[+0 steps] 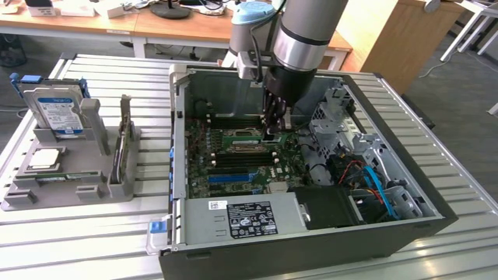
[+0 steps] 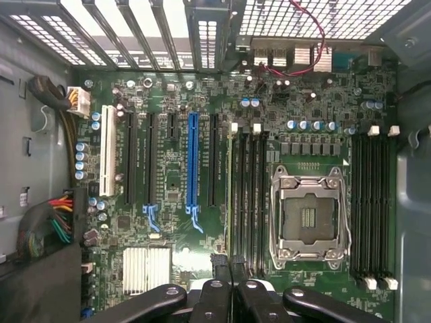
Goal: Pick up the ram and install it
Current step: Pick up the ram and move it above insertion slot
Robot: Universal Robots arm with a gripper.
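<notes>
Near the exterior view's centre, the gripper reaches down into the open case. It is clenched on the ram (seen as a thin green edge), which stands at the slots beside the socket.

The case is matt grey metal, the table ribbed metal.

Silver-grey tube arm with a black band low down and a light-blue joint cap. Pale grey bracket on its side. Black gripper: black link bars with round pivot screws and slim black fingers.
</notes>
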